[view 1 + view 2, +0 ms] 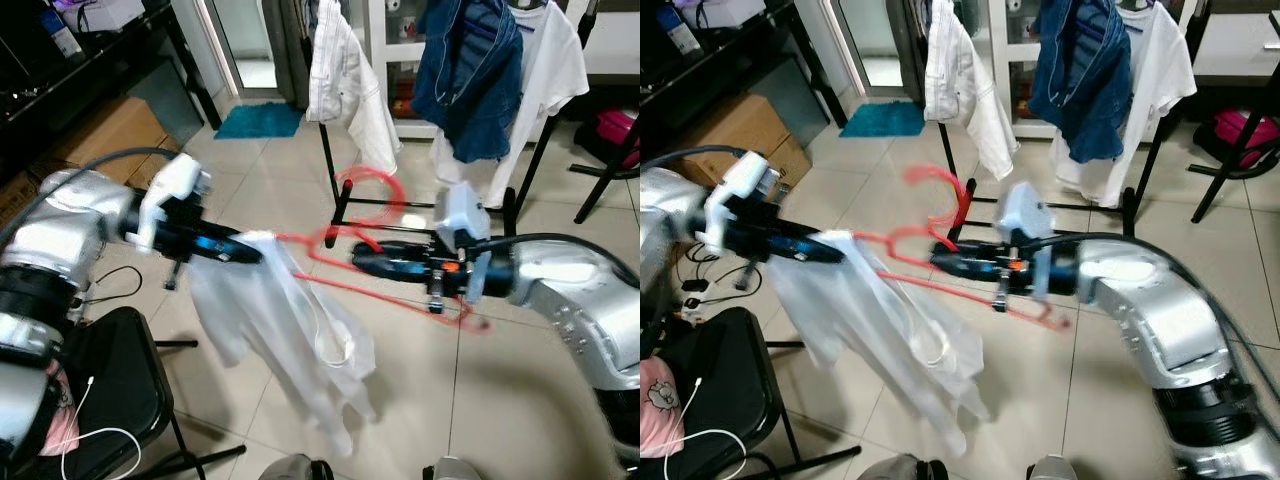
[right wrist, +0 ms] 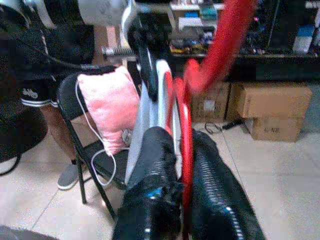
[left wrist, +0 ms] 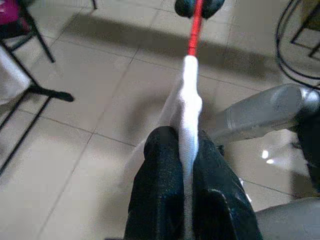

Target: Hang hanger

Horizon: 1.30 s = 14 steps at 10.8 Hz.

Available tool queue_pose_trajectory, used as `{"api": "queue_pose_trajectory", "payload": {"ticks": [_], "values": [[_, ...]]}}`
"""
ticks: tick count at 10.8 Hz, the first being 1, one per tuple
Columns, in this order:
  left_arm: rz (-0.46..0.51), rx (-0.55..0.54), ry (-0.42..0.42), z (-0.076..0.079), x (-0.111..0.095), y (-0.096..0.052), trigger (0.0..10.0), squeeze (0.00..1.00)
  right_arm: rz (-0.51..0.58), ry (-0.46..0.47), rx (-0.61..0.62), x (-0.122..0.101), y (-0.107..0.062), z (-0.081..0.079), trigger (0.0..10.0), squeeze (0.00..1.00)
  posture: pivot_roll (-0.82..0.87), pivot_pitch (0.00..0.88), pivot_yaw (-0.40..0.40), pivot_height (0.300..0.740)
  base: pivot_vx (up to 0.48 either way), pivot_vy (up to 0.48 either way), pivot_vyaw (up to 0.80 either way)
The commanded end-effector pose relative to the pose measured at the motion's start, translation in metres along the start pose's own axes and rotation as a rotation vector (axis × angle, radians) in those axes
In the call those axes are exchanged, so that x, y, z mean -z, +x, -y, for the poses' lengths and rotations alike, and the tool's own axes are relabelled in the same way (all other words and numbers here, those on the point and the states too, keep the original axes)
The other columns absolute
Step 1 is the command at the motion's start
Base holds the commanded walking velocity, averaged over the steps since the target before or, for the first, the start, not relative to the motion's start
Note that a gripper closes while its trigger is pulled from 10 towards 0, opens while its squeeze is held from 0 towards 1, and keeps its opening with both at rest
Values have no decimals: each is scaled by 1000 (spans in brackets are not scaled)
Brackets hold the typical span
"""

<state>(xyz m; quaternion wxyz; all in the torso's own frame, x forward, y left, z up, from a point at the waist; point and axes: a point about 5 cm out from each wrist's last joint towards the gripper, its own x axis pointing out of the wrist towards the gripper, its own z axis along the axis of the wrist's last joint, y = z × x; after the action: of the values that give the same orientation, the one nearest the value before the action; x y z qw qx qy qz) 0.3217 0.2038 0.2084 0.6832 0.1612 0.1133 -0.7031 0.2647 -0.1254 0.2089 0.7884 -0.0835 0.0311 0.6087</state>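
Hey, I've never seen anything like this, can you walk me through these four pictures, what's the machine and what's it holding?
This is a humanoid robot with two silver arms, each ending in a gripper of two black fingers. The top two pictures come from cameras on its head, looking forward and down. The other two come from cameras on its wrists, looking along the fingers.

The left gripper is shut on a white shirt that hangs on a red hanger. The right gripper is shut on the hanger itself, near its hook. Between them, the arms hold both above the tiled floor.

Ahead stands a black clothes rack carrying white garments and a blue jacket. A black folding chair stands at the robot's left, with a pink cushion on it.
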Motion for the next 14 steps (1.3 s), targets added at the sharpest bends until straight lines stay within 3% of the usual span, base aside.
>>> {"api": "queue_pose_trajectory", "payload": {"ticks": [1, 2, 4, 7, 9, 11, 12, 13, 14], "values": [[38, -17, 25, 0, -9, -5, 0, 0, 30, -20, -34, -2, 5, -7, 10000, 1000, -113, 49, 223, 740, 0, 0, 0], [46, -27, 20, 1, -8, -6, 0, 0, 48, -39, 2, -1, 3, -5, 10000, 1000, -113, 53, 223, 740, 0, 0, 0], [76, -55, -3, 5, -6, -6, 0, 0, 83, 84, 82, 6, -7, 0, 10000, 1000, -116, 57, 229, 740, 0, 0, 0], [103, -111, -10, 6, -5, -10, 0, 0, 104, 78, 221, 18, -16, 6, 10000, 1000, -116, 59, 234, 740, 0, 0, 0], [121, -138, -16, 10, -3, -10, 0, 0, 209, 157, 347, 25, -24, 9, 10000, 1000, -114, 60, 231, 740, 0, 0, 0], [124, -144, -23, 13, -1, -10, 0, 0, 267, 160, 456, 26, -29, 14, 10000, 1000, -110, 60, 232, 740, 0, 0, 0], [115, -184, -30, 12, 3, -13, 0, 0, 339, 173, 628, 24, -43, 29, 10000, 1000, -108, 59, 231, 740, 0, 0, 0], [112, -209, -34, 11, 5, -15, 0, 0, 358, 243, 687, 27, -51, 35, 10000, 1000, -105, 58, 229, 740, 0, 0, 0], [105, -269, -41, 7, 9, -20, 0, 0, 376, 261, 733, 30, -61, 37, 10000, 27, -104, 57, 230, 740, 0, 0, 0]]}}
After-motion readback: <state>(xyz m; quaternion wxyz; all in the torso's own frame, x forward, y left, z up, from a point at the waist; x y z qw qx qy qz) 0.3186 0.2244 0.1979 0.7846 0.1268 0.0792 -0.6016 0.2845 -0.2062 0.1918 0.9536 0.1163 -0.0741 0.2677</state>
